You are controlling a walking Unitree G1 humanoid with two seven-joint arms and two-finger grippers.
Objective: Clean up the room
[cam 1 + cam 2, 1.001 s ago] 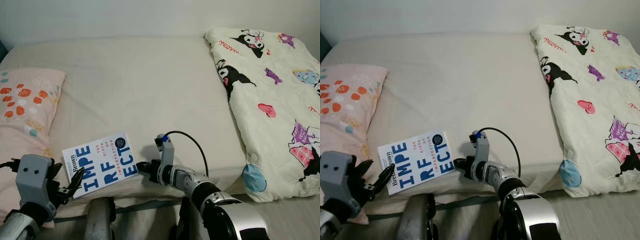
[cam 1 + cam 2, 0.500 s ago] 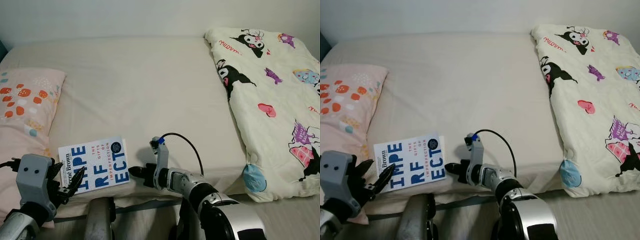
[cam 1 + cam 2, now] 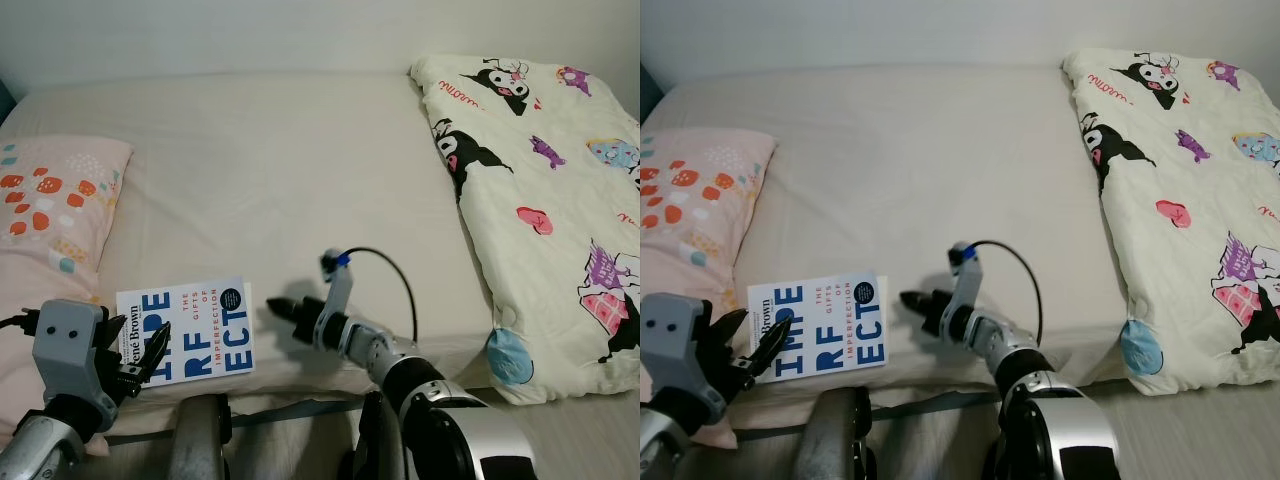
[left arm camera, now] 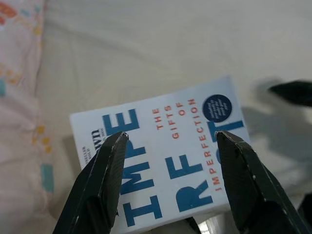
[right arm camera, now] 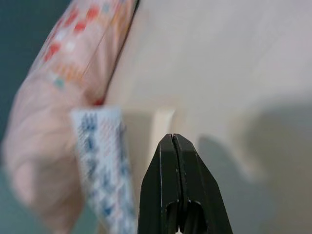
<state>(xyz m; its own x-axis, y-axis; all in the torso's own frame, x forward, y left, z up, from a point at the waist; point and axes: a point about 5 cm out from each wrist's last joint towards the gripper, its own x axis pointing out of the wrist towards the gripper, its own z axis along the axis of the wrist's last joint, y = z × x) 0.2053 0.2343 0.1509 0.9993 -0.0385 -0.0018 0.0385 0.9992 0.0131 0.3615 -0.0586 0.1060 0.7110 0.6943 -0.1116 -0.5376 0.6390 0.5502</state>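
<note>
The left pincer stands wide open at the near-left edge of the bed, its two black fingers spread to either side of the near-left corner of the book. In the left wrist view the cover runs between the fingers, but I cannot tell whether either pad touches it; nothing is gripped.

The right pincer is pressed shut on nothing, its tips pointing left and hovering just beside the book's right edge, with a small strip of sheet between them. A black cable loops up from its wrist.

The book, white with big blue lettering, lies flat and face up near the front edge of the mattress, its long side roughly square with that edge. To its left, the pink pillow with the strawberry print rests on the bed's left side, well apart from the right pincer. Far to the right, a cartoon-print quilt lies spread along the right side of the bed, rumpled at its near corner.

As for tidying the room, it looks nearly done: the book has been straightened and stays on the bed, and it seems the item in hand. What appears left is to draw both arms back, leaving the book where it lies, and perhaps straighten the quilt and pillow afterwards.
</note>
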